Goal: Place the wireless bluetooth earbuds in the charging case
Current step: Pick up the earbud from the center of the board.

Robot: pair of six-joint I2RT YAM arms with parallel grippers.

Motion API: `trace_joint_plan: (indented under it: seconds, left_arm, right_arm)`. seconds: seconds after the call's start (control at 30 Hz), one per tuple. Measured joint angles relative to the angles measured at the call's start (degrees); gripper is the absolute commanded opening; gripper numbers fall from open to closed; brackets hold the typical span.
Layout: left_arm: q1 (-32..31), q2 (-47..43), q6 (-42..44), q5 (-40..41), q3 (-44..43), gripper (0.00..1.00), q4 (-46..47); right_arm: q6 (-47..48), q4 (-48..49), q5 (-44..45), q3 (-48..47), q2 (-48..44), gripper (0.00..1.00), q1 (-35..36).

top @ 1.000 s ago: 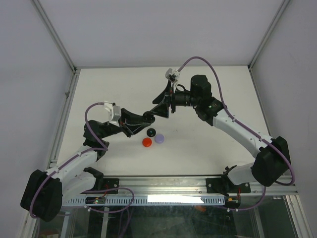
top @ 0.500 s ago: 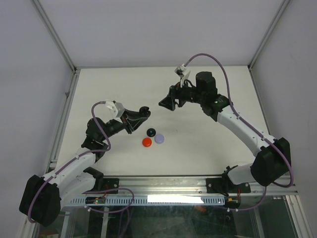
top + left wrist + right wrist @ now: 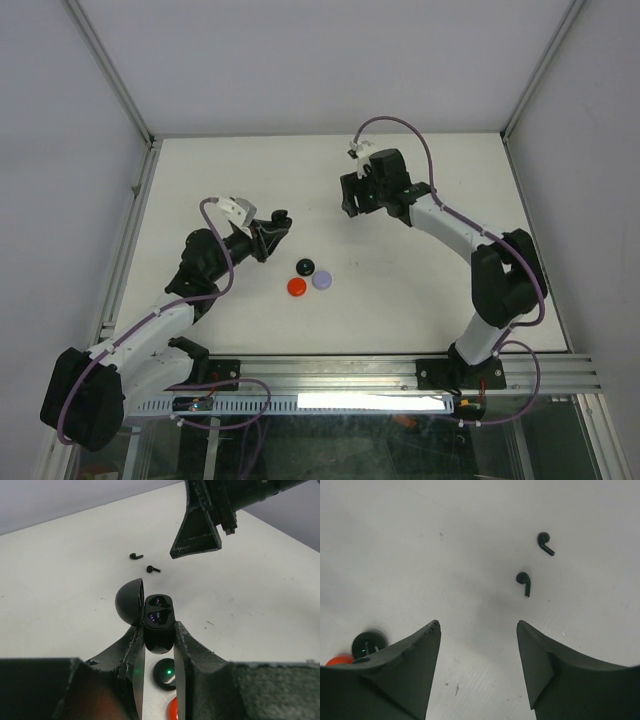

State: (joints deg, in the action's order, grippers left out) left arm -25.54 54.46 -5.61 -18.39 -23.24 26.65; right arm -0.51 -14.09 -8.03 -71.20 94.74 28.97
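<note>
My left gripper (image 3: pixel 159 630) is shut on the body of a black charging case (image 3: pixel 159 622), held above the table; it sits mid-left in the top view (image 3: pixel 275 222). The case lid (image 3: pixel 129 601) is flipped open to the left, and the two sockets inside look empty. Two black earbuds (image 3: pixel 524 581) (image 3: pixel 545 543) lie apart on the white table, also seen in the left wrist view (image 3: pixel 153 569) (image 3: pixel 135 556). My right gripper (image 3: pixel 477 625) is open and empty above the table, just short of the earbuds; it also shows in the top view (image 3: pixel 350 203).
Three round discs lie near the table's middle: black (image 3: pixel 305 266), red (image 3: pixel 297 286) and lilac (image 3: pixel 322 280). The black disc (image 3: pixel 166 672) is below and to the right of my left fingers. My right gripper's finger (image 3: pixel 197 532) hangs beyond the case.
The two grippers, close together a second ago, have drawn apart. My left gripper pulled back to the left with the case. My right gripper swung back and now points down at the table.
</note>
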Motion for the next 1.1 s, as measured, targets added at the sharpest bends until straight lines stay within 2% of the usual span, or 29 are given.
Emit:
trace_joint_plan:
  seconds: [0.2, 0.43, 0.87, 1.1]
  left_arm:
    - [0.0, 0.1, 0.6, 1.7, -0.7, 0.00, -2.1]
    - [0.0, 0.1, 0.8, 3.8, -0.7, 0.00, -3.4]
    - [0.0, -0.1, 2.1, 4.8, -0.7, 0.00, -4.8]
    - [0.0, -0.1, 2.1, 4.8, -0.7, 0.00, -4.9]
  right_arm:
    - [0.3, 0.0, 6.2, -2.6, 8.6, 0.55, -0.5]
    - [0.4, 0.9, 8.3, -8.2, 17.4, 0.47, -1.0]
    - [0.7, 0.9, 10.9, -13.3, 25.5, 0.41, -1.0]
    - [1.1, -0.2, 12.2, -14.7, 26.8, 0.35, -1.0]
